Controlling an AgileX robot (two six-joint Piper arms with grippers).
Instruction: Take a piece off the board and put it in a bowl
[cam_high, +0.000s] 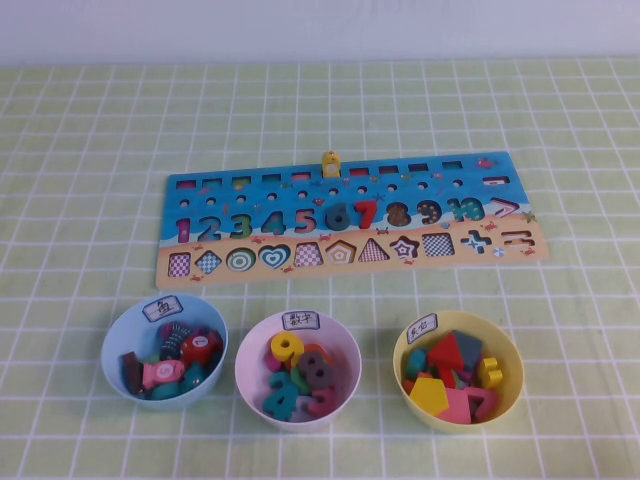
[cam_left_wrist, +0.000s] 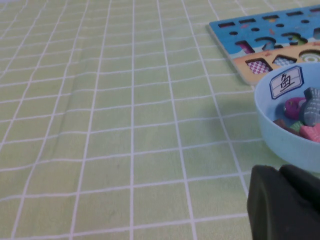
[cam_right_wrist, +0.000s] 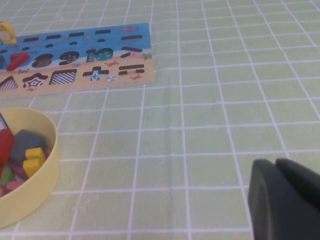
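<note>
**My right gripper parked, yellow pentagon in the yellow bowl**

Nearest to me, in the lower right corner of each wrist view, sit my two grippers: my left gripper (cam_left_wrist: 285, 205), fingers pressed together with nothing between them, beside the light blue bowl (cam_left_wrist: 280, 137); my right gripper (cam_right_wrist: 285, 200) over bare green checked cloth (cam_high: 80, 150), its fingers also shut with nothing between them. Neither arm appears in the high view.

Along the bottom of the high view stand three bowls in a row: light blue at left, white-pink bowl (cam_high: 298, 330) in the middle, yellow bowl (cam_high: 505, 345) at right. The yellow pentagon piece (cam_high: 430, 393) lies in the yellow bowl, at its lower left, among red and pink shapes.

Farther back, mid-frame, the board (cam_high: 350, 215) lies flat, with a small yellow peg (cam_high: 330, 163) upright on its upper edge.
</note>
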